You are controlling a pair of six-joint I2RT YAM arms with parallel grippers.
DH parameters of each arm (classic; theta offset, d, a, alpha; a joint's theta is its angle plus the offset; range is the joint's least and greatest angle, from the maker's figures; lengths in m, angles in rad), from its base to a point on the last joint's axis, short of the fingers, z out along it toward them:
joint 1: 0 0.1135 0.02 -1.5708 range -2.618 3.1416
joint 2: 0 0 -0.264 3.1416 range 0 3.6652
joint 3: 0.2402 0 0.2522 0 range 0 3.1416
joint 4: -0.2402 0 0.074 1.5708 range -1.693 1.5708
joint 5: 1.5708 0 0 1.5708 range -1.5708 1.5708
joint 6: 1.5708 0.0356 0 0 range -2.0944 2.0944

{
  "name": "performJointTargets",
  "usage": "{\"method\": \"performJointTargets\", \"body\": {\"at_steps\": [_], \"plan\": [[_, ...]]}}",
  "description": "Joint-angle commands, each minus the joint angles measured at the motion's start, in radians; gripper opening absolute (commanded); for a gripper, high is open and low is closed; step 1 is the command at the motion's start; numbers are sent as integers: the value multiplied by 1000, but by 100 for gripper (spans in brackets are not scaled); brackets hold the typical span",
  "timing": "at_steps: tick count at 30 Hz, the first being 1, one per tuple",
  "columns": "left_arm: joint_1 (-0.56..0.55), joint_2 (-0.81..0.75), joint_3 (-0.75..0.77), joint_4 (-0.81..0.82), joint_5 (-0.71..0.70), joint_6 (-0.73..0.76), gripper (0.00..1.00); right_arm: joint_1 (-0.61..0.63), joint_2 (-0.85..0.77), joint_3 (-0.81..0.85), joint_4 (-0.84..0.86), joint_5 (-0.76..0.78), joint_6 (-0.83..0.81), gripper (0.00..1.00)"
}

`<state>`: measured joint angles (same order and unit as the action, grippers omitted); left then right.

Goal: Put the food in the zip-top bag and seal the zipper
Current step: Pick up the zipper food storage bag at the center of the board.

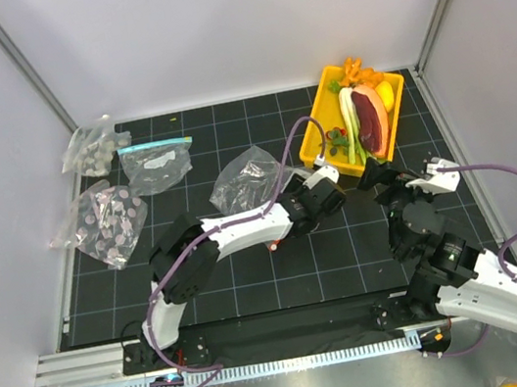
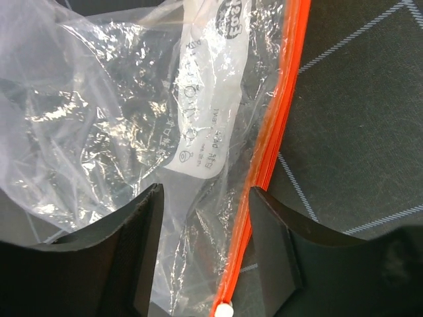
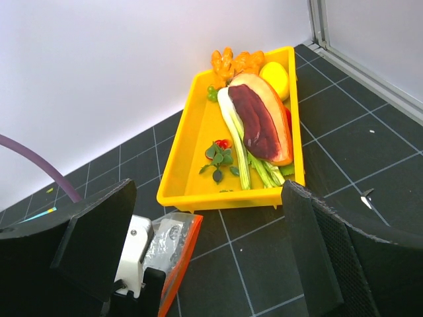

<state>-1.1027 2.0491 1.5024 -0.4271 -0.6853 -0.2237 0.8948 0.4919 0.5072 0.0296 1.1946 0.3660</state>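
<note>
The clear zip-top bag lies mid-table, crinkled. In the left wrist view the bag and its orange-red zipper run between my left gripper's open fingers, the strip close to the right finger. The food sits in a yellow tray: a dark-red slab, orange carrot pieces, a yellow piece, green stalks, and small red and green bits. My right gripper is open and empty, just in front of the tray, to the right of the bag.
A clear bag with a light-blue strip and two clear bags of grey dotted pieces lie at the far left. White walls close in the mat at the back and both sides. A metal rail runs along the near edge.
</note>
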Motion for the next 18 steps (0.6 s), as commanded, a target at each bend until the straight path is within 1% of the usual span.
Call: {"method": "performJointTargets", "body": {"at_steps": [1,3,7,11,17,18], "plan": [[-34,5,53,-19,-77,41,57,0,13,1,53,31,22,100],[-43,16,59,-19,-85,49,56,0,17,1,56,28,21,99],[-45,51,79,-21,-69,58,49,0,19,1,58,25,16,100],[-45,78,99,-27,-48,61,49,0,14,-1,61,23,16,100],[-45,141,156,-62,-102,78,46,0,16,-2,61,25,16,100],[-45,163,179,-70,-127,86,45,0,16,-1,61,25,16,100]]}}
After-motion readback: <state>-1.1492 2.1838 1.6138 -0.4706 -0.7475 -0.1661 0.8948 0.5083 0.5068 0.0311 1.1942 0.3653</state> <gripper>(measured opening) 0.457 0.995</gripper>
